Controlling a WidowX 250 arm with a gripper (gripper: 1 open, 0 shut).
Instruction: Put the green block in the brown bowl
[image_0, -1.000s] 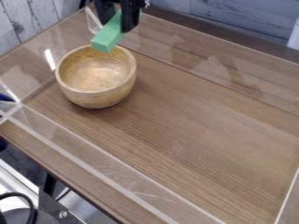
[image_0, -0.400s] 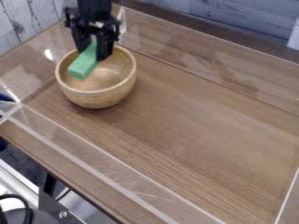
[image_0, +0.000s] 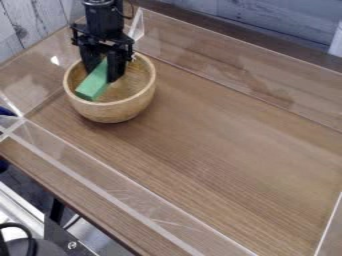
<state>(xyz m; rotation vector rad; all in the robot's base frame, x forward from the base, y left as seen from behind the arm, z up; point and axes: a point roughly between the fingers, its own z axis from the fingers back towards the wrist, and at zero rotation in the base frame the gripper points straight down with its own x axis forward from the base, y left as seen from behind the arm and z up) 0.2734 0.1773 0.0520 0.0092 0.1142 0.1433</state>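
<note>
Holding: the green block (image_0: 94, 82) is gripped between the black fingers of the gripper (image_0: 102, 68) — jaws partly apart, closed onto the block's sides.
Gripper pose: pointed straight down, set over the left half of the brown bowl (image_0: 112, 106), fingertips at about rim level.
Block position: tilted, upper end caught between the fingers, lower end angled down-left inside the bowl near its left inner wall; whether the lower end touches the bowl's inside cannot be told.
Block look: bright green, elongated, flat-faced, unmarked.
Bowl position: seated upright on the wooden table (image_0: 227, 140), in the far-left part of the surface.
Bowl look: round, light-brown wood, thick rim, pale interior partly hidden by gripper and block.
Table: brown wood grain, bordered by clear plastic walls (image_0: 94, 170) — one runs along the near edge, another along the far side.
Background: pale plank wall (image_0: 34, 22) seen at upper left behind the arm.
Lower left: dark cabling and metal frame parts seen below the table edge, too small to identify.
</note>
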